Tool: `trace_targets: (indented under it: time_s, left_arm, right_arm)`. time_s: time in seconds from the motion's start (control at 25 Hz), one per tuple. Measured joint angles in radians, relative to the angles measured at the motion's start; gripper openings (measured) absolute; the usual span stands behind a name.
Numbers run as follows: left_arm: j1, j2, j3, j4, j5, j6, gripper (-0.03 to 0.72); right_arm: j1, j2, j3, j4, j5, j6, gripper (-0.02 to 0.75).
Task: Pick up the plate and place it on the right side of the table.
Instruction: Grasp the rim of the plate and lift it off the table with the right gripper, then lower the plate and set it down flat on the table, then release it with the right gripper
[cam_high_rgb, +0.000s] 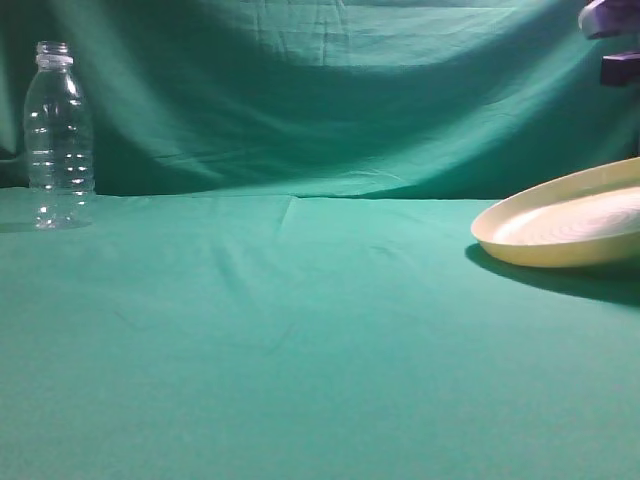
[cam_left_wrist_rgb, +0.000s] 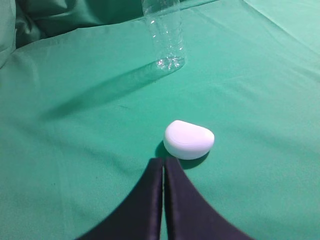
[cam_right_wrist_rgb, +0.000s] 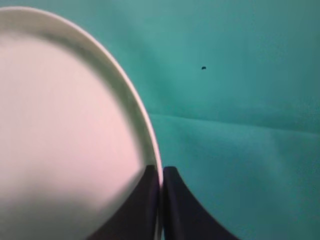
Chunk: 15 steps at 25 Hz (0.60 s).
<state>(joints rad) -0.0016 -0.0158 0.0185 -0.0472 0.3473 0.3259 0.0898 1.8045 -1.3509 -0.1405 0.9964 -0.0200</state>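
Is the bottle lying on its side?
No, the bottle stands upright on the table, neck up, far left of the plate.

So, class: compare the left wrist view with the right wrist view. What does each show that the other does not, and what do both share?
Only the left wrist view shows the clear bottle and a small white lump just ahead of the left gripper, which is shut on nothing. Only the right wrist view shows the plate, its rim pinched by the right gripper. Both show the green table and dark, closed fingers.
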Motion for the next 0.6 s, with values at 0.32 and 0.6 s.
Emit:
trace_targets:
  time_s: [0.32,0.6]
  left_arm:
    - [0.000,0.000,0.000,0.000,0.000,0.000,0.000]
    - [0.000,0.000,0.000,0.000,0.000,0.000,0.000]
  right_arm:
    - [-0.004,0.043,0.124,0.024,-0.187,0.000,0.000]
    - [-0.004,0.085,0.124,0.027,-0.192,0.000,0.295]
